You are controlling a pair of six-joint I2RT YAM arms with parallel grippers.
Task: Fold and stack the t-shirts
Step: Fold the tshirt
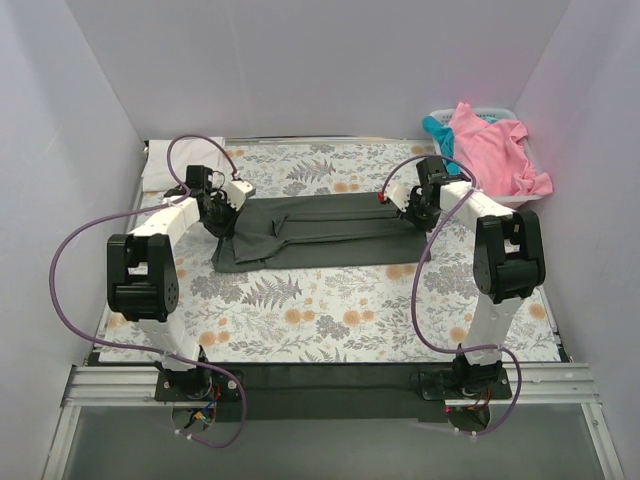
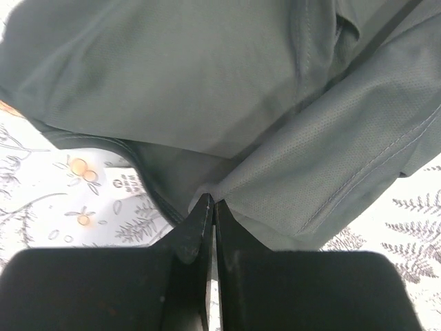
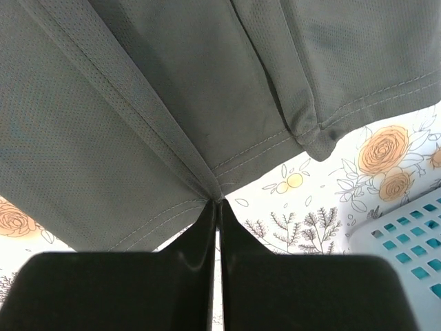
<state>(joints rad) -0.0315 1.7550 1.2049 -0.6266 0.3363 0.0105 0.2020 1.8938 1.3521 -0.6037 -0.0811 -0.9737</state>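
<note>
I'm looking into a robotics lab test cell, not a home. Plain white panels point(image 1: 330, 70) box the table in on three sides. The left arm point(image 1: 145, 270) and right arm point(image 1: 505, 260) are bolted by an aluminium rail point(image 1: 110, 385) along the bottom of the frame, with purple cables point(image 1: 52, 275) looping free. The floral table cloth point(image 1: 330, 310) and, at upper right, a white basket point(image 1: 497, 111) of t-shirts point(image 1: 495, 150) are the only homely touches.

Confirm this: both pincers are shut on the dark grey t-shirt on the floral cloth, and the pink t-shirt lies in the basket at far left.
Wrong side: the basket with the pink t-shirt sits at far right, as the top external view shows. The left pincer and right pincer are indeed shut on the dark grey t-shirt.
</note>
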